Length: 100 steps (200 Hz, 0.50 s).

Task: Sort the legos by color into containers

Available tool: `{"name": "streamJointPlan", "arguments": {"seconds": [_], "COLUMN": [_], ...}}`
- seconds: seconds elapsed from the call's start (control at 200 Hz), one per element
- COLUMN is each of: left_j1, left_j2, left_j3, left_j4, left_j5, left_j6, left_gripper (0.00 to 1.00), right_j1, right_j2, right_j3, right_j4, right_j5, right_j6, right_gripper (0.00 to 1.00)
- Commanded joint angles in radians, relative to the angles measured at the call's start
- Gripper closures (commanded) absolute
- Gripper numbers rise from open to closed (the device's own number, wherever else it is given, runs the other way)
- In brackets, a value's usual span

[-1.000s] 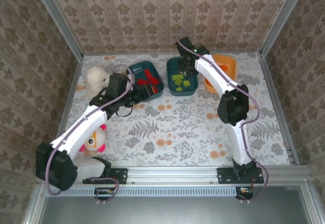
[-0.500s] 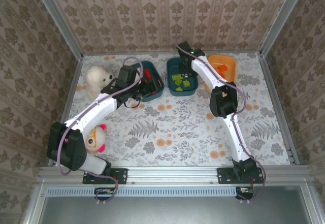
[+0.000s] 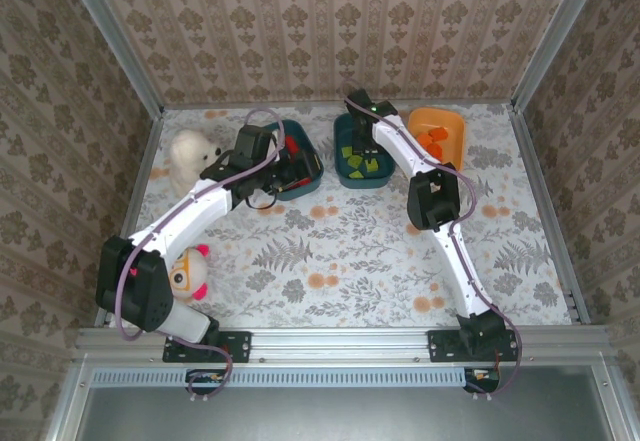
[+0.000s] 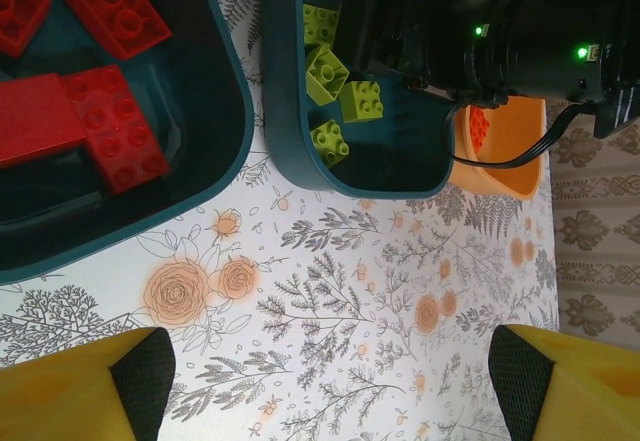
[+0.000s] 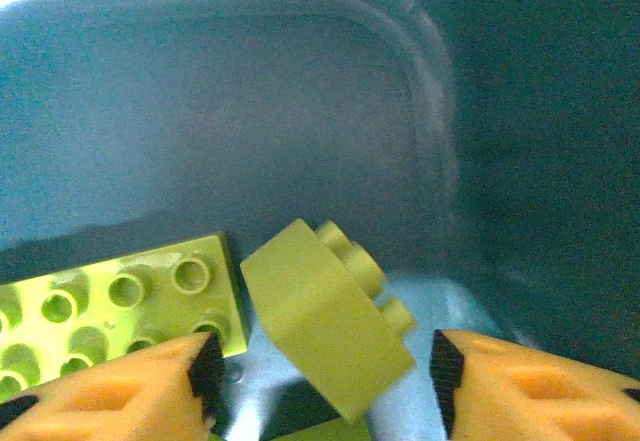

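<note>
Top: right arm has reached deeper, right gripper (image 3: 360,147) now inside middle teal bin (image 3: 362,188). Left gripper (image 3: 285,174) shifted toward 12, at left teal bin (image 3: 314,183). Orange bin (image 3: 455,121) at 1 holds orange legos (image 3: 432,137).
Left wrist: jaws spread, empty. Red legos (image 4: 100,131) at 10.
Right wrist: jaws spread around tilted green brick (image 5: 325,321). Sorting likely near done.

Table (image 4: 350,311): white, orange flowers, grey-green ferns
Walls (image 3: 330,31): beige damask, striped
Left bin (image 3: 312,181): dark teal
Middle bin (image 3: 362,184): dark teal
Right bin (image 3: 458,136): orange
Legos: red bricks (image 4: 110,141), light green bricks (image 4: 327,71), orange bricks (image 3: 432,139)
Far plush (image 3: 187,153): cream
Near plush (image 3: 185,273): white, pink
2 arms (image 3: 190,223): white, black joints
Right gripper fingers (image 5: 110,386): yellow-orange, black pads
</note>
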Motion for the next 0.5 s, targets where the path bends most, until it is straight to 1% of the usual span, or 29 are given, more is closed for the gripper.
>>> {"name": "streamJointPlan", "arguments": {"seconds": [0.0, 0.125, 0.25, 0.385, 0.465, 0.475, 0.485, 0.495], "left_j1": [0.005, 0.012, 0.016, 0.024, 0.032, 0.032, 0.034, 0.034], "left_j2": [-0.030, -0.060, -0.103, -0.166, -0.222, -0.230, -0.238, -0.246], "left_j3": [0.019, 0.009, 0.001, -0.014, -0.033, -0.036, -0.039, -0.043], "left_j4": [-0.028, -0.046, -0.080, -0.127, -0.158, -0.161, -0.166, -0.169], "left_j5": [0.007, -0.007, -0.031, -0.065, -0.097, -0.101, -0.104, -0.107], "left_j6": [0.029, 0.035, 0.051, 0.065, 0.069, 0.068, 0.068, 0.070], "left_gripper": [0.15, 0.15, 0.15, 0.14, 0.13, 0.11, 0.04, 0.01], "right_j1": [0.004, 0.010, 0.028, 0.055, 0.062, 0.063, 0.063, 0.064], "right_j2": [-0.064, -0.164, -0.307, -0.495, -0.627, -0.644, -0.659, -0.681], "right_j3": [0.028, -0.003, -0.106, -0.271, -0.413, -0.438, -0.457, -0.482], "right_j4": [-0.054, -0.050, 0.011, 0.080, 0.135, 0.144, 0.154, 0.163], "right_j5": [0.040, 0.040, 0.034, 0.049, 0.053, 0.053, 0.051, 0.050], "right_j6": [-0.001, 0.006, 0.012, 0.031, 0.056, 0.058, 0.060, 0.060], "right_gripper": [0.35, 0.33, 0.30, 0.28, 0.25, 0.24, 0.23, 0.23]}}
